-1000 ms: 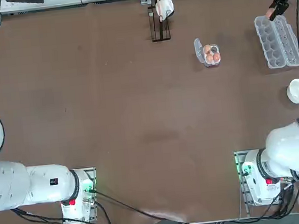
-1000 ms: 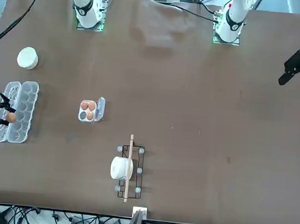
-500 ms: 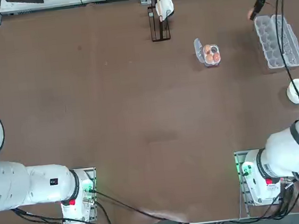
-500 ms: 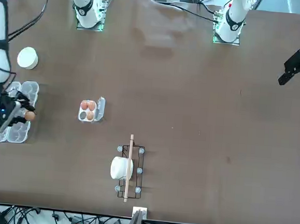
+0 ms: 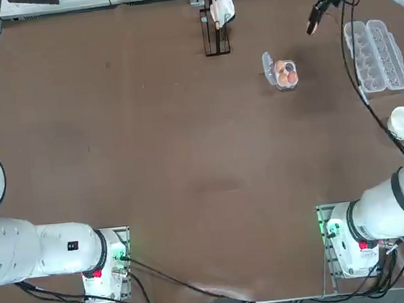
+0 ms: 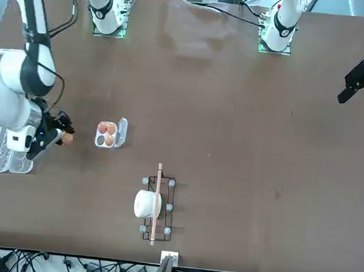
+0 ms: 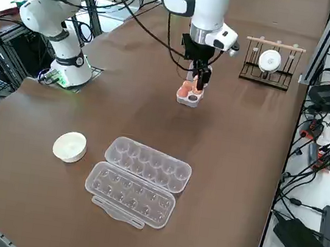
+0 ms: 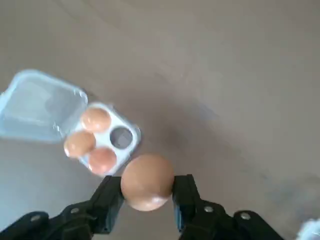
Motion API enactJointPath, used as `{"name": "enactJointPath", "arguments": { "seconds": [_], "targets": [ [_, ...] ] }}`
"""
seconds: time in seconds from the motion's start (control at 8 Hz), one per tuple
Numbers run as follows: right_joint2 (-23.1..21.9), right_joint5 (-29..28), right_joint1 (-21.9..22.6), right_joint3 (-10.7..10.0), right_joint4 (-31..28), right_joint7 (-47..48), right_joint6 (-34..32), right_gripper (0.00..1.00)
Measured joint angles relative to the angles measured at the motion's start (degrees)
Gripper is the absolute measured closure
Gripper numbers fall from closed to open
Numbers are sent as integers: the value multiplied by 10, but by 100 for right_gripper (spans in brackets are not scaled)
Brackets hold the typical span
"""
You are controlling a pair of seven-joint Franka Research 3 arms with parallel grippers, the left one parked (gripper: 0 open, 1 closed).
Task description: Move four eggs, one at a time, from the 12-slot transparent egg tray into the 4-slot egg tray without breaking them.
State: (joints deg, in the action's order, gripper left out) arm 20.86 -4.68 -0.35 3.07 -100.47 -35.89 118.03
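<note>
My right gripper [image 8: 147, 189] is shut on a brown-orange egg [image 8: 147, 181] and holds it in the air. It hangs just short of the 4-slot egg tray [image 8: 121, 137], on the side toward the long carton. That small clear tray [image 5: 290, 65] holds three eggs [image 8: 95, 120], one cup is bare, and its lid flap lies open. In the front view the gripper [image 6: 64, 137] and the held egg [image 6: 68, 138] sit a little left of the small tray [image 6: 100, 139]. The 12-slot transparent egg tray [image 5: 375, 57] lies open at the table's right side with no egg in it.
A white round bowl [image 5: 403, 123] sits near the long carton [image 7: 138, 181], toward the robot. A wooden rack with a white roll [image 5: 216, 20] stands at the far edge, left of the small tray. The parked left arm stays at the near left.
My right gripper has carried the egg away from above the 12-slot tray, leftward across the table, to a spot close beside the 4-slot tray. Its fingers stayed shut on the egg.
</note>
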Motion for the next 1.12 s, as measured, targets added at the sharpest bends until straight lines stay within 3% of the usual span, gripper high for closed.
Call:
{"name": "enactJointPath", "arguments": {
  "seconds": [0.5,1.12],
  "targets": [
    [1,-1,56,0,-107,123,144,42],
    [-7,-1,67,0,-154,151,181,42]
  ]
}}
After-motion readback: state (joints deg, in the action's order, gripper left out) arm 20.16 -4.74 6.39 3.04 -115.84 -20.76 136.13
